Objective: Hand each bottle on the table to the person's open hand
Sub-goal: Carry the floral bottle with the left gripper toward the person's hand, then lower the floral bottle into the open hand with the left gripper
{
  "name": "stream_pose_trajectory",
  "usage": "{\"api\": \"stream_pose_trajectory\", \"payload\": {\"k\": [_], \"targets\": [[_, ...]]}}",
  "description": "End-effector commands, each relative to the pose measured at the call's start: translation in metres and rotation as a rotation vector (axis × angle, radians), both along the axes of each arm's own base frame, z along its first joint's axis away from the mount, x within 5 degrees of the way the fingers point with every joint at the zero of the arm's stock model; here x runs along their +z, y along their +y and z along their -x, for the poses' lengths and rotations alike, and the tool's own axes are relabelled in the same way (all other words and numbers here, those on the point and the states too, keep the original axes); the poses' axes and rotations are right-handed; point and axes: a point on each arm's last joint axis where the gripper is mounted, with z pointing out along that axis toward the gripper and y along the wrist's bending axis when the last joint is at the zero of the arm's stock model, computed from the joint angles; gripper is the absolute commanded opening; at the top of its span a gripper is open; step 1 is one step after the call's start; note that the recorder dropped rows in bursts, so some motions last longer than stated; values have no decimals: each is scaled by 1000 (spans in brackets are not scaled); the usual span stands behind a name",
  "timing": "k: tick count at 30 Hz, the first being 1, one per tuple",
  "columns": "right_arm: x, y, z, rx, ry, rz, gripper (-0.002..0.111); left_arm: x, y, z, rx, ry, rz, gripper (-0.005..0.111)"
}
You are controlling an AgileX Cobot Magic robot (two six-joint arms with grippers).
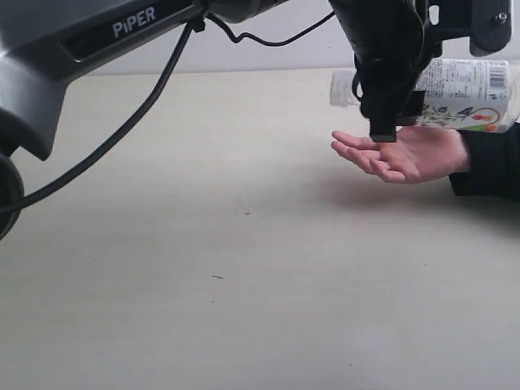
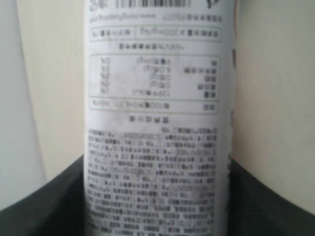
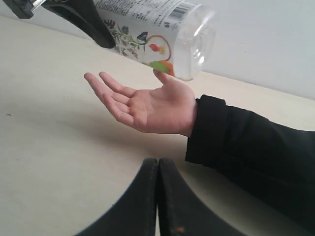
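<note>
L end effector (image 1: 388,106) grasping bottle (image 1: 467,93) horiz. just above hand (image 1: 402,154); R end effector (image 3: 158,196) clenched, near hand.

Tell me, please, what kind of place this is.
Probably a robot lab or test bench: a pale table, a plain white wall behind it, and a robot arm marked PIPER holding a bottle above a person's open hand.

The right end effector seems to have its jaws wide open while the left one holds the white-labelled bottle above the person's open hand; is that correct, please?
Not quite: the right end effector is shut tight with nothing in it, as the right wrist view shows. The left end effector does hold the white-labelled bottle above the person's open hand.
</note>
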Motion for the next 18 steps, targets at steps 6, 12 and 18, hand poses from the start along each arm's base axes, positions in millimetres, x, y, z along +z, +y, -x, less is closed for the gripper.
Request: {"api": "stream_pose_trajectory", "payload": {"k": [6, 12, 18], "targets": [[-1, 0, 0, -6, -4, 1, 0, 8, 10, -13, -348, -328, -284, 0], [-1, 0, 0, -6, -4, 1, 0, -25, 5, -19, -499, -349, -433, 0], [-1, -1, 0, -6, -5, 2, 0, -49, -1, -25, -535, -357, -452, 0]]}}
